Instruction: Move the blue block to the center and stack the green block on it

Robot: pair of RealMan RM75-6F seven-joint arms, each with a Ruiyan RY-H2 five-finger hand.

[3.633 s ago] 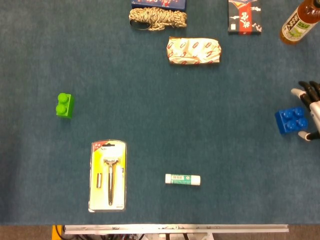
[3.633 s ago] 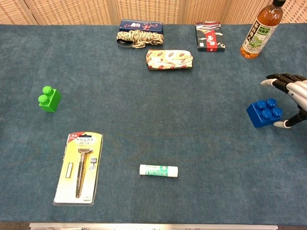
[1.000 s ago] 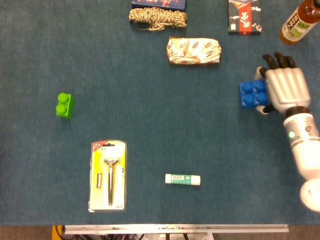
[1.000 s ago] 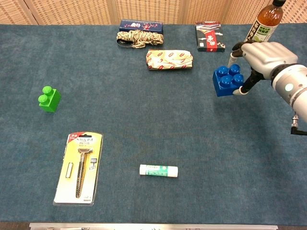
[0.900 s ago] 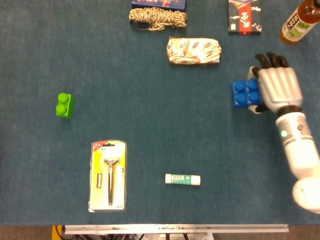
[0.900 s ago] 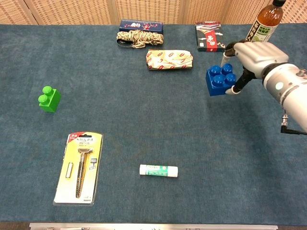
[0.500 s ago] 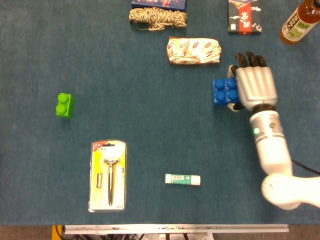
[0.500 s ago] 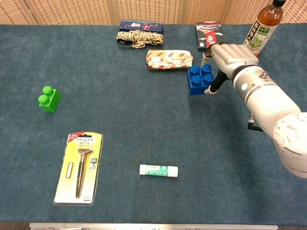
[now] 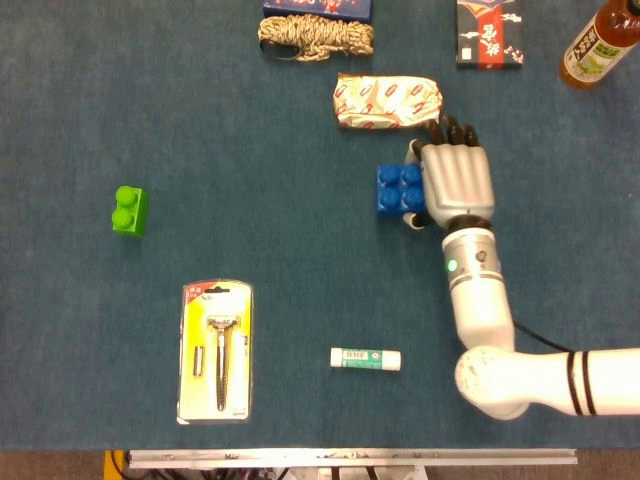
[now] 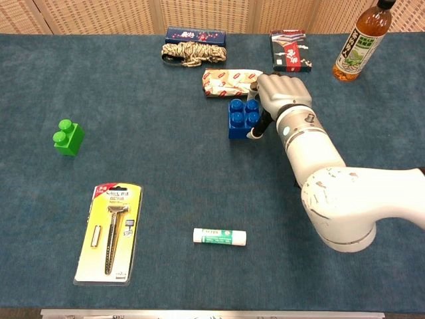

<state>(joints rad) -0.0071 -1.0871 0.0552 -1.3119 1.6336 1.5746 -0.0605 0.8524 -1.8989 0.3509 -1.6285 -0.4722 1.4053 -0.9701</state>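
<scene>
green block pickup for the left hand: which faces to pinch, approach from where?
Judging from its pose, pinch the green block across its two long flat sides, coming straight down from above. It stands upright on the table, two studs in one row, with open carpet all around, so nothing blocks either side.

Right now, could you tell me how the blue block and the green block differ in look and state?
The blue block has four studs in a square; the green block is narrower, with two studs in a row. The blue block is gripped by the right hand near the table's middle, just below the wrapped packet; the green block sits alone and untouched at the far left. Both are studded toy bricks, studs up.
</scene>
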